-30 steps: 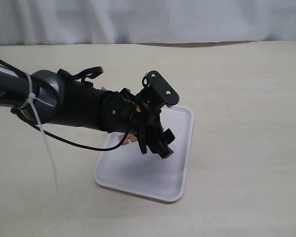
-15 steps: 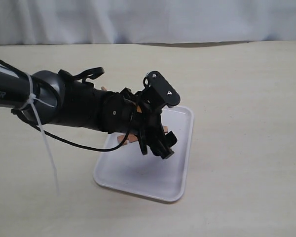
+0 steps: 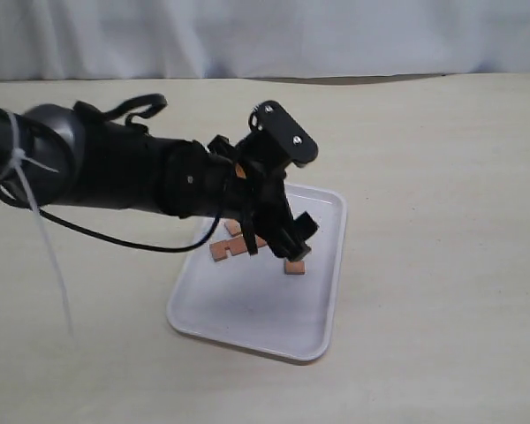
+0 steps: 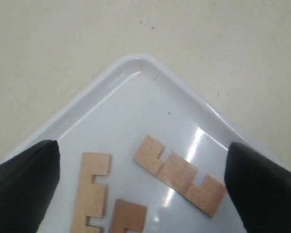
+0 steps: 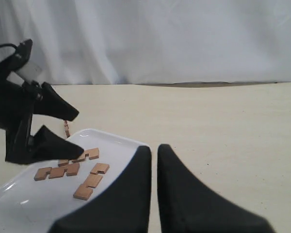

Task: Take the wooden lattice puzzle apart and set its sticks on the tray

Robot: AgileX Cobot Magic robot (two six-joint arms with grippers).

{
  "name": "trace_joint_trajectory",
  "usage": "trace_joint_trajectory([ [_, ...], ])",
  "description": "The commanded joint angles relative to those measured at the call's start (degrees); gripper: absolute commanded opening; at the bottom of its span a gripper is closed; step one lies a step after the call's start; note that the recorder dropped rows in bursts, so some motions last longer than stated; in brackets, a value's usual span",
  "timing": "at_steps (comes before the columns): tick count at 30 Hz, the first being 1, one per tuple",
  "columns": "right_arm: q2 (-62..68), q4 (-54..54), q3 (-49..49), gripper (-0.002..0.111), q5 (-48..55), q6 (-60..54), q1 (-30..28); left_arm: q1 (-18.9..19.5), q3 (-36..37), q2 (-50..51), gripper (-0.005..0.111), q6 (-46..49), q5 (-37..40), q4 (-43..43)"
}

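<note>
Sticks point(image 4: 179, 174) lie loose on the tray point(image 4: 136, 65) beneath the left gripper point(image 4: 141, 148), its jaws spread wide, while the right gripper point(image 5: 153, 151) seems pressed together.

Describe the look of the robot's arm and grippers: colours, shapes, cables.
The left arm is a thick, round, matte black tube with a white zip tie and a thin black cable looping below. The left gripper and right gripper have black tapered fingers.

Glossy white rectangular plastic tray point(image 3: 247, 309); plain reddish-brown notched wooden sticks point(image 4: 179, 174); matte beige tabletop point(image 3: 442, 221); pale grey-white pleated curtain point(image 3: 336, 35) at 12 o'clock; black left gripper point(image 3: 293, 240), unpatterned.
</note>
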Motion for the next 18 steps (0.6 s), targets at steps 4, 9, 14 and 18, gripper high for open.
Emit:
trace_joint_trajectory([
  [4, -0.2, 0.2, 0.0, 0.004, -0.4, 0.0, 0.2, 13.9, 0.0, -2.6, 0.086, -0.6, 1.8, -6.0],
  [9, -0.2, 0.2, 0.0, 0.004, -0.4, 0.0, 0.2, 20.1, -0.1, 2.1, 0.086, -0.6, -2.8, -11.6],
  [14, -0.2, 0.2, 0.0, 0.004, -0.4, 0.0, 0.2, 19.9, -7.1, 9.2, 0.086, -0.6, -0.2, -14.4],
  [18, -0.2, 0.2, 0.0, 0.004, -0.4, 0.0, 0.2, 19.9, -9.3, 13.4, 0.086, -0.8, -3.0, -15.8],
])
